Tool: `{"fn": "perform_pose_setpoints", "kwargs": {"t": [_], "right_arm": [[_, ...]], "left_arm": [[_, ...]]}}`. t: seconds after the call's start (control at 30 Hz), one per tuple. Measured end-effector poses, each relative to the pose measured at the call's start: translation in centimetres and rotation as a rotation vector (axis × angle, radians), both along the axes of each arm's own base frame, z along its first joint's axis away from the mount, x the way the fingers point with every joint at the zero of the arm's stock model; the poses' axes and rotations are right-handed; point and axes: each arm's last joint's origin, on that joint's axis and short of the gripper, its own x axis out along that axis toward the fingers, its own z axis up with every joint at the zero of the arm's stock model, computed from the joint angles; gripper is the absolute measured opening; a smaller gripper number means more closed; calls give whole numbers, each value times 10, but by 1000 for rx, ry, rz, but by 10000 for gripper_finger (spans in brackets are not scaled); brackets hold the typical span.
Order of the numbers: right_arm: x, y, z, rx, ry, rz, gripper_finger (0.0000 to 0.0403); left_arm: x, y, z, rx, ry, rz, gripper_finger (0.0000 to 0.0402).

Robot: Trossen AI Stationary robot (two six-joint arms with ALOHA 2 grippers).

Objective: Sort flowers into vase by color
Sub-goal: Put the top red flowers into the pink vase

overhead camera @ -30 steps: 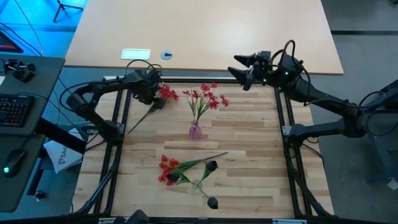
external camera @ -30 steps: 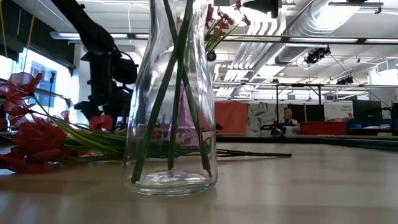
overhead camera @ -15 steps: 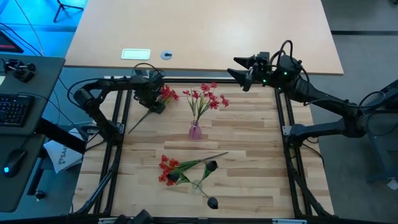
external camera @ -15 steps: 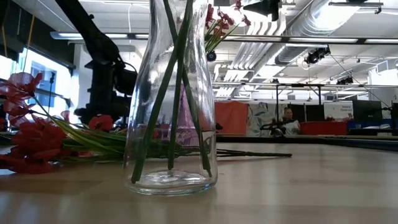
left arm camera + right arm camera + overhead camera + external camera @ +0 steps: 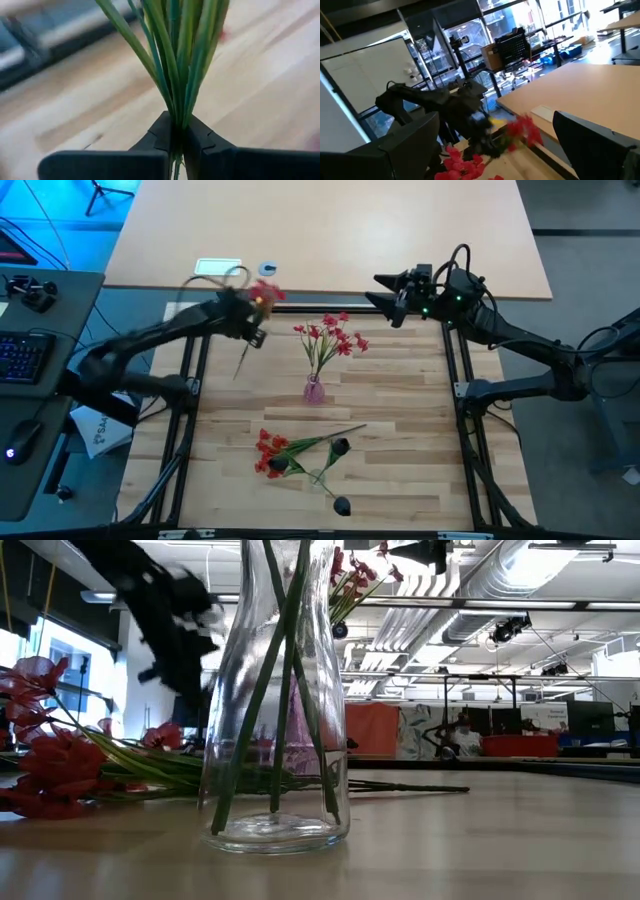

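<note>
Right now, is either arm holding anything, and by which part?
The left gripper is shut on a red flower bunch, pinching its green stalks. The right gripper holds nothing.

A pale wood-plank table [image 5: 400, 410] with a smooth, faintly glossy finish. A clear, shiny glass vase [image 5: 275, 700] holds thin green stems. The left gripper [image 5: 177, 132] has matt black plastic-looking fingers [image 5: 202, 140] clamping smooth green stalks [image 5: 175, 55].

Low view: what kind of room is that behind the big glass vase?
Probably a big open lab or workshop: behind the vase run bare ceiling ducts, and desks with monitors stand farther back.
</note>
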Motion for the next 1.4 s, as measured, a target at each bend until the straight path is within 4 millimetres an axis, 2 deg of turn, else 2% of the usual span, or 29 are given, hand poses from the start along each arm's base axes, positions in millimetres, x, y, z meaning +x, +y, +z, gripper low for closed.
{"fn": "perform_pose_setpoints", "kwargs": {"t": [0.07,0.33,0.43,0.53,0.63,0.77,0.83,0.97,1.1,1.4], "right_arm": [[0,0,0,20,-7,5,387],[0,0,0,37,-12,9,387],[1,-1,-1,38,-11,-6,387],[1,-2,-1,39,-9,-20,387],[4,-4,-3,37,1,-46,387],[8,-6,-7,43,12,-54,387],[9,-7,-8,47,16,-55,387],[11,-8,-10,55,20,-55,387],[12,-8,-10,62,17,-54,387],[12,-8,-11,114,3,-47,387]], "left_arm": [[-7,-19,26,100,-208,12,6],[-47,-99,99,360,-1003,-105,2],[-47,-115,113,423,-1074,-168,1],[-35,-126,127,495,-1084,-240,1],[-8,-134,129,533,-1016,-347,1],[38,-140,115,599,-897,-534,1],[53,-138,114,623,-912,-586,0],[78,-128,93,573,-859,-623,0],[88,-122,84,554,-842,-613,0],[89,-124,72,503,-731,-612,0]]}}
